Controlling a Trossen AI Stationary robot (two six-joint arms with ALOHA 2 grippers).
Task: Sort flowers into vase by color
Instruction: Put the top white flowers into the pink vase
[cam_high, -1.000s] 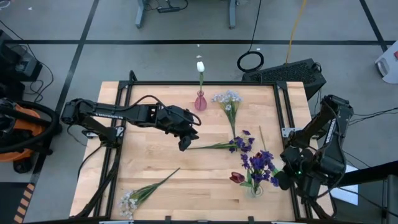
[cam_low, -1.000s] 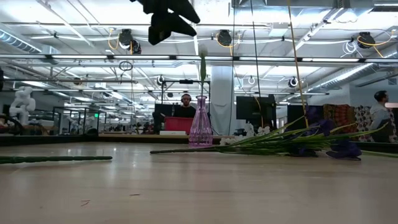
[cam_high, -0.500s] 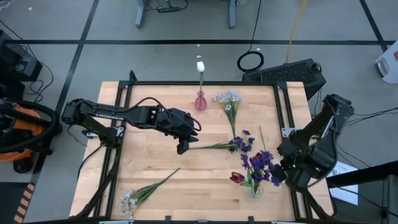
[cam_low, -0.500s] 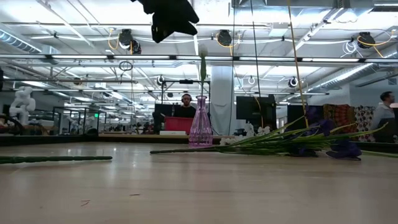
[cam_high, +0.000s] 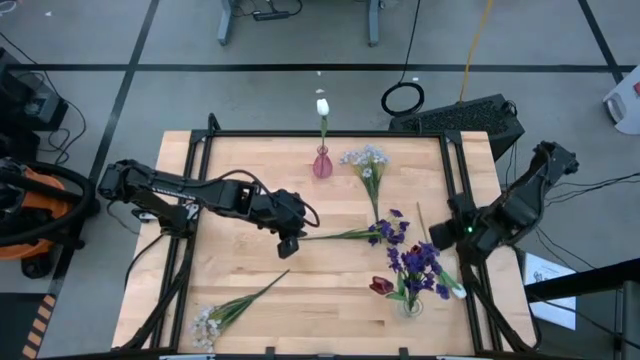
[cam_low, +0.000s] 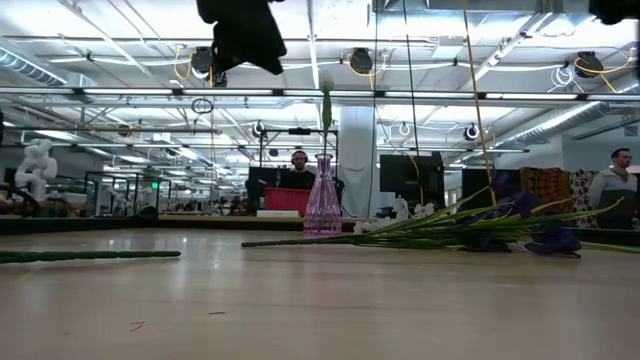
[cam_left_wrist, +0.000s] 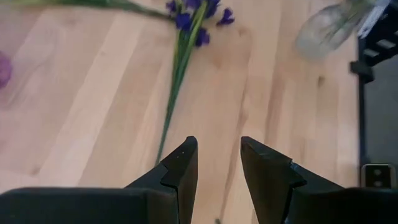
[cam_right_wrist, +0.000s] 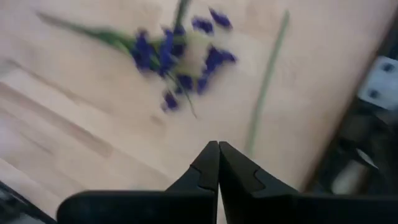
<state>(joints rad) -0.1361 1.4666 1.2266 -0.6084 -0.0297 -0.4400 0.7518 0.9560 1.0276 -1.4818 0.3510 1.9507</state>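
Observation:
A purple flower (cam_high: 372, 232) lies flat on the table, its stem end pointing at my left gripper (cam_high: 290, 245). That gripper hovers open just past the stem tip; the left wrist view shows its fingers (cam_left_wrist: 219, 155) apart above the stem (cam_left_wrist: 177, 68). My right gripper (cam_high: 455, 232) hangs shut (cam_right_wrist: 218, 158) over the table's right side, near the purple blossoms (cam_right_wrist: 177, 56). A clear vase (cam_high: 410, 300) holds purple flowers and a dark red tulip. A pink vase (cam_high: 322, 163) holds a white tulip. Two white sprays lie flat (cam_high: 365, 160) (cam_high: 215, 318).
Another white tulip lies beside the purple blossoms. The pink vase (cam_low: 322, 200) stands at the far edge, middle. The table's far left and near middle are bare wood. People show in the room beyond the far edge (cam_low: 620, 185).
My left gripper has moved a little toward the near edge and left, closer to the stem end of the lying purple flower. My right gripper has swung from beside the clear vase toward the far edge. No flower has moved.

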